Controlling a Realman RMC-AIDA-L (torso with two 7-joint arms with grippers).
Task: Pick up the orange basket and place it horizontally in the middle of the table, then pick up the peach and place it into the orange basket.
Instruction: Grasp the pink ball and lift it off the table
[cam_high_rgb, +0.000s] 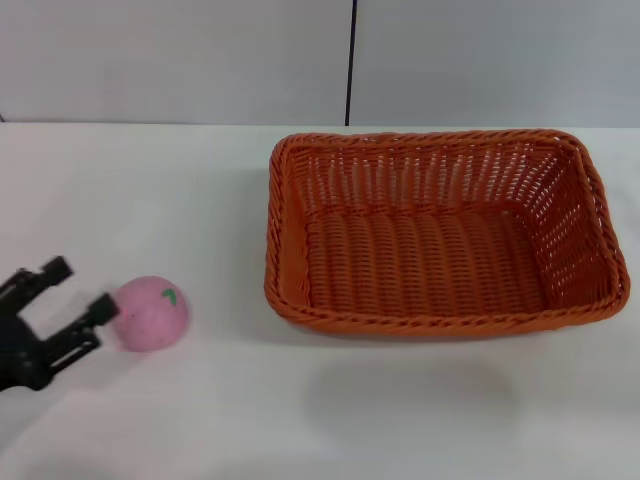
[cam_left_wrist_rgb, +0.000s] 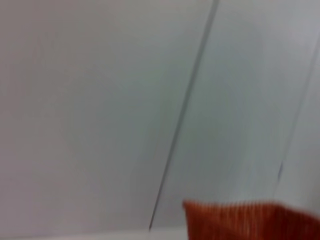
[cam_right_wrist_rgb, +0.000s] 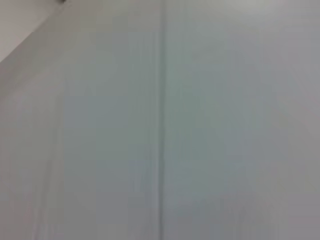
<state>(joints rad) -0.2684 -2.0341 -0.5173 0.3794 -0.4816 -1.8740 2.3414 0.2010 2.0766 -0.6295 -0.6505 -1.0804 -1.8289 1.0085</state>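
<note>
The orange basket (cam_high_rgb: 440, 232) lies lengthwise across the middle-right of the white table (cam_high_rgb: 150, 190), upright and empty. A strip of its rim (cam_left_wrist_rgb: 250, 220) also shows in the left wrist view. The pink peach (cam_high_rgb: 150, 313) rests on the table at the left, apart from the basket. My left gripper (cam_high_rgb: 78, 290) is at the left edge, open, its nearer fingertip (cam_high_rgb: 103, 308) close beside the peach and the other fingertip (cam_high_rgb: 55, 268) farther back; the fruit is not between them. The right gripper is out of view.
A grey wall with a dark vertical seam (cam_high_rgb: 351, 60) stands behind the table. White tabletop (cam_high_rgb: 400, 410) lies in front of the basket and between the basket and the peach.
</note>
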